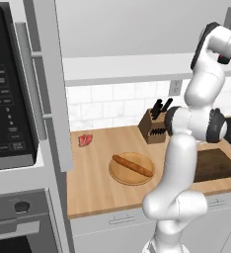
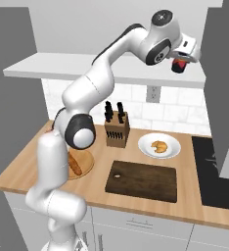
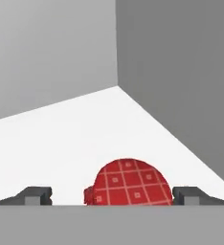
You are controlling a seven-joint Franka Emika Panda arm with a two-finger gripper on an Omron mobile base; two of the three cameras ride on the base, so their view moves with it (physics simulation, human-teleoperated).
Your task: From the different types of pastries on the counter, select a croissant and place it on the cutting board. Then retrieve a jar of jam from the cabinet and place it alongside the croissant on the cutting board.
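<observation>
Two fingers [image 3: 37, 195] spread wide, flanking jar of jam [image 3: 128, 183] | arm raised, reaching into cabinet [image 2: 102, 67]

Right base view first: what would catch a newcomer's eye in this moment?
The white arm stretched high to the cabinet shelf, its open gripper set either side of the red jar of jam. Below, the croissant sits on a white plate behind the bare dark cutting board, beside the knife block.
</observation>
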